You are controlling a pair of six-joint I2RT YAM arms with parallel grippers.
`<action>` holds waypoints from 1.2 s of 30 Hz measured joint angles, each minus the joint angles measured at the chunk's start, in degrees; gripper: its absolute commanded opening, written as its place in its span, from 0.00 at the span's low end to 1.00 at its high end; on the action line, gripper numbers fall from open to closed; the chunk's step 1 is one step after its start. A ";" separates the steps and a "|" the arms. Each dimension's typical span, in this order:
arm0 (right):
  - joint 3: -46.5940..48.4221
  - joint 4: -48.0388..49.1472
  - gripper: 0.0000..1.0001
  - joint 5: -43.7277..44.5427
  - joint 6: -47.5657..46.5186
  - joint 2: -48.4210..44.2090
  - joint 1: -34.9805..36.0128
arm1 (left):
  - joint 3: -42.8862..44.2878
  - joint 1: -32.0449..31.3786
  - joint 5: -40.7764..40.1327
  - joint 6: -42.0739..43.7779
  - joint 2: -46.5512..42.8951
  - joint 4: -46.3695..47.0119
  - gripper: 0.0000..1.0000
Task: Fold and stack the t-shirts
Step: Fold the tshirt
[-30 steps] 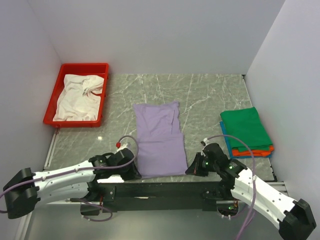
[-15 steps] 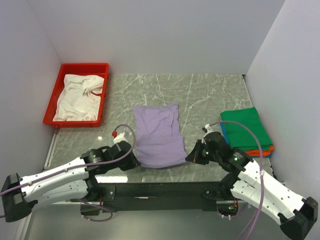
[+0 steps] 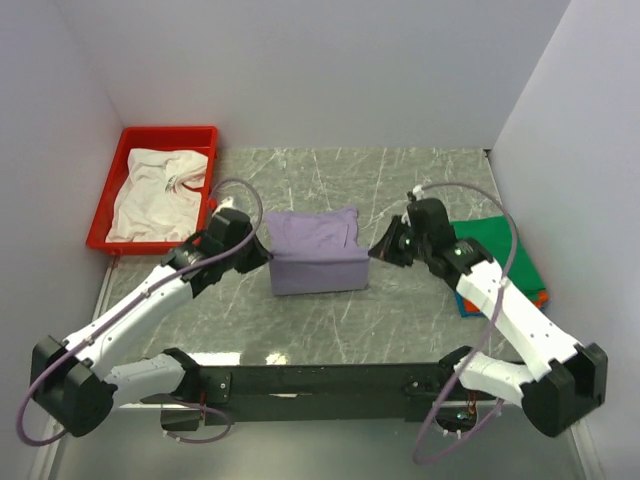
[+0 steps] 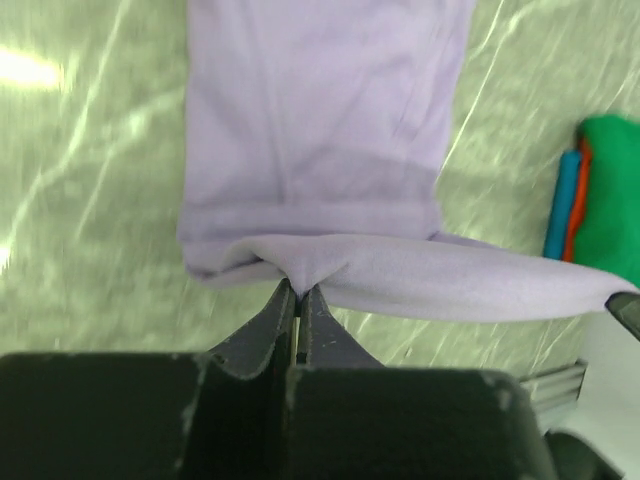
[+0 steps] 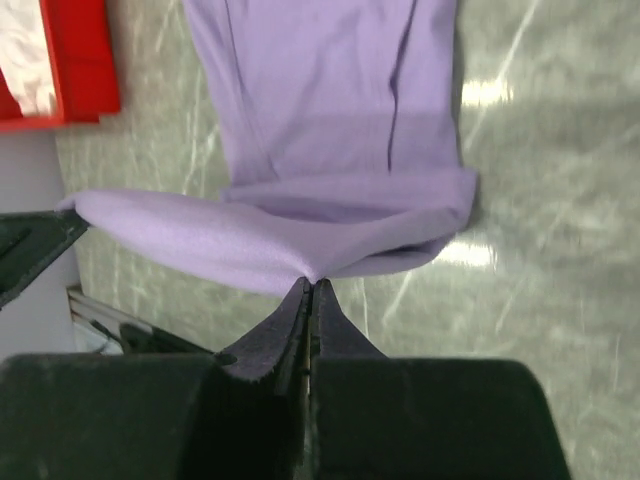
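Folding was the step in hand: the left hand [image 3: 258,250] and the right hand [image 3: 386,250] were each pinched shut on a corner of the lavender t-shirt [image 3: 315,262], holding that doubled edge raised over the shirt's near part, mid-surface. Next, I judge, the edge needed laying level on the far part, both hands letting go, then a move to the folded stack [image 3: 505,240] at the right. A white t-shirt [image 3: 155,195] lay crumpled in the red tray [image 3: 170,133], far left. No brand, label or writing was readable.
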 measured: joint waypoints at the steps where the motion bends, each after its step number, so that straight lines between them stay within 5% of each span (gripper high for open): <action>1: 1.66 0.50 0.00 -0.48 -0.50 2.03 -1.11 | 1.42 1.20 0.52 0.79 1.46 0.44 0.00; 27: 41.16 5.22 0.00 -12.41 -3.39 54.42 -14.64 | 35.58 18.40 10.43 5.79 47.17 6.25 0.00; 29: 44.70 5.01 0.07 -13.11 -3.52 58.31 -14.91 | 37.11 19.10 10.97 5.79 49.11 6.27 0.00; 30: 46.49 4.79 0.21 -13.33 -3.58 60.30 -14.95 | 37.62 19.39 11.08 5.79 49.88 6.29 0.01; 32: 50.49 3.56 0.39 -13.27 -3.98 63.71 -14.97 | 38.62 20.00 11.26 5.92 51.49 6.03 0.18; 33: 52.72 2.78 0.52 -13.09 -4.39 65.37 -15.02 | 39.10 20.41 11.37 6.19 52.33 5.88 0.39; 36: 57.00 0.79 0.63 -11.96 -5.77 67.78 -15.37 | 40.96 22.43 11.58 7.30 54.62 5.33 0.72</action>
